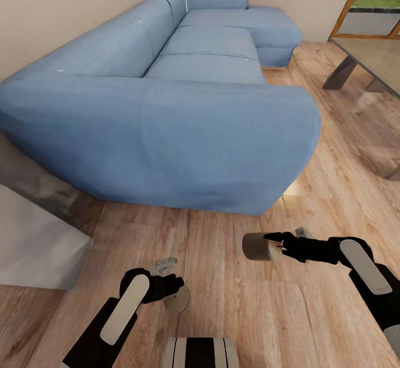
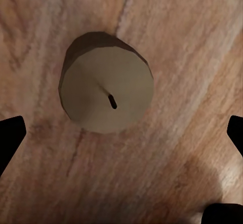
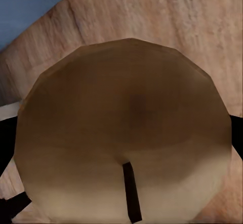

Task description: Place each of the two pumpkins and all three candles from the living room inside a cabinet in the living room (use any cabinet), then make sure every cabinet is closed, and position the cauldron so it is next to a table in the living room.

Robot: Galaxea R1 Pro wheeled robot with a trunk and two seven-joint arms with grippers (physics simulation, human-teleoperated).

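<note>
A beige candle [image 1: 259,246] lies sideways in my right gripper [image 1: 274,242], which is shut on it above the wood floor; in the right wrist view this candle [image 3: 121,127] sits close up, with a dark finger [image 3: 6,143] at its side. A second candle [image 1: 178,300] stands upright on the floor just under my left gripper [image 1: 168,292]. In the left wrist view this candle [image 2: 106,84] shows its wick from above, and the fingertips [image 2: 10,138] stand wide apart, open, not touching it. The pumpkins, cabinet and cauldron are out of view.
A long blue corner sofa [image 1: 183,96] blocks the way ahead. A grey block [image 1: 33,240] stands at the left. A low glass-topped table [image 1: 369,57] with grey legs is at the right, with a doorway [image 1: 378,1] behind it. Bare wood floor [image 1: 233,312] surrounds both arms.
</note>
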